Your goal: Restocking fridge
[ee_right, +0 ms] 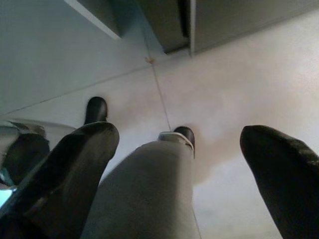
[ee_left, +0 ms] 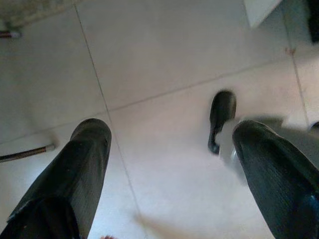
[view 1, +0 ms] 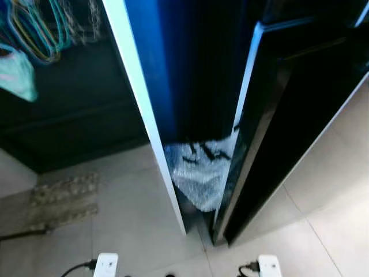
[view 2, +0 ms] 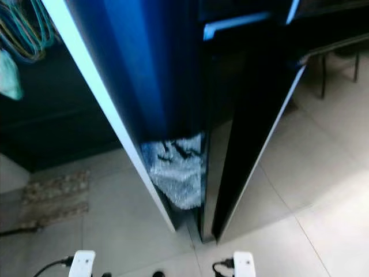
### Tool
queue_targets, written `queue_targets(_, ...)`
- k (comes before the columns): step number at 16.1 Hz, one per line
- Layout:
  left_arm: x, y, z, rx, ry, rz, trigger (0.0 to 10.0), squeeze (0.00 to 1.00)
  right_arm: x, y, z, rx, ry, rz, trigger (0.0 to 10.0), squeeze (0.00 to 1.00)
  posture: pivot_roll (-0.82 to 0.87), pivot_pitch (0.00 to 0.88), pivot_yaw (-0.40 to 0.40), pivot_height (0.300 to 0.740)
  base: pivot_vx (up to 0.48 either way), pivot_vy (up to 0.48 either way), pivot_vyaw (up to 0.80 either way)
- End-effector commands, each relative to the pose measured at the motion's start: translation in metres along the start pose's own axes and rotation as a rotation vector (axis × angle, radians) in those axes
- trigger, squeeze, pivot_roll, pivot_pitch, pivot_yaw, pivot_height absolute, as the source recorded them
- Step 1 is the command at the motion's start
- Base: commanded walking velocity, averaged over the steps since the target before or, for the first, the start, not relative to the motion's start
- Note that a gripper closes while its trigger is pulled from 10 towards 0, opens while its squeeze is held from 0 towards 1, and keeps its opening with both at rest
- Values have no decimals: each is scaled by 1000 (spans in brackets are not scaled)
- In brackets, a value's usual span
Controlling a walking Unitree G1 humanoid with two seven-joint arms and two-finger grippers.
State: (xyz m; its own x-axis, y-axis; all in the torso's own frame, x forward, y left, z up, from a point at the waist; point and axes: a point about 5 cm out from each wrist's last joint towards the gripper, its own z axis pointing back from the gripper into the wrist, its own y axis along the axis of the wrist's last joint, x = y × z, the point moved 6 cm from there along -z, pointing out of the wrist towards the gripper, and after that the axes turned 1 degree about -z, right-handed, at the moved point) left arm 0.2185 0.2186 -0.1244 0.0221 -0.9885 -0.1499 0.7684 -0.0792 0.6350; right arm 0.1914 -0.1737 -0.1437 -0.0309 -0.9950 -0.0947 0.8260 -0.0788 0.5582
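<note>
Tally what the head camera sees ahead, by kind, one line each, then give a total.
Fridge doors standing open: 2 (left door, right door)
Bubble-wrap bundle: 1
Floor mat: 1
Bunch of hangers: 1
Total: 5

the two head eyes look steeply down, close in front of the fridge (view 1: 190, 69), sharing its door (view 2: 115, 75), the crinkled bag (view 1: 202, 170) low between the door edges, and the floor (view 1: 127, 219). each wrist camera hangs low and looks down along its own fingers (ee_left: 79, 169) (ee_right: 75, 159) at the same tiles and the robot's feet (ee_left: 222, 119).
</note>
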Motion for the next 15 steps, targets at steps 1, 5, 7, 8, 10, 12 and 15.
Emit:
queue_targets(1, 3, -17, 4, -47, -10, -17, 10000, 0, 4, -18, 4, -50, -10, -5, 10000, 0, -17, 189, 38, 740, 0, 0, 800)
queue_targets(5, 7, -19, 4, -52, -20, -18, 10000, 0, 5, -19, 4, -51, -19, -10, 10000, 0, -21, 182, 39, 740, 0, 0, 597)
queue_targets(7, 8, -19, 4, -51, -19, -15, 10000, 0, 5, -19, 4, -50, -19, -17, 10000, 0, -21, 180, 39, 740, 0, 0, 0)
queue_targets(8, 7, -18, 4, -50, -16, -8, 10000, 0, 5, -20, 4, -51, -17, -15, 10000, 0, -19, 172, 40, 740, 0, 0, 0)
queue_targets(10, 5, -17, 4, -44, -7, 18, 10000, 0, 2, -24, 4, -72, -1, -18, 10000, 0, -20, 162, 40, 740, 0, 0, 0)
queue_targets(12, 6, -14, 3, -34, -8, 19, 10000, 0, 0, -25, 4, -72, 0, -13, 10000, 0, -19, 154, 40, 740, 0, 358, 0)
queue_targets(15, 4, -13, 3, -30, -2, 24, 10000, 0, -1, -31, 6, -98, 12, -2, 10000, 0, -17, 146, 40, 740, 0, 360, 0)
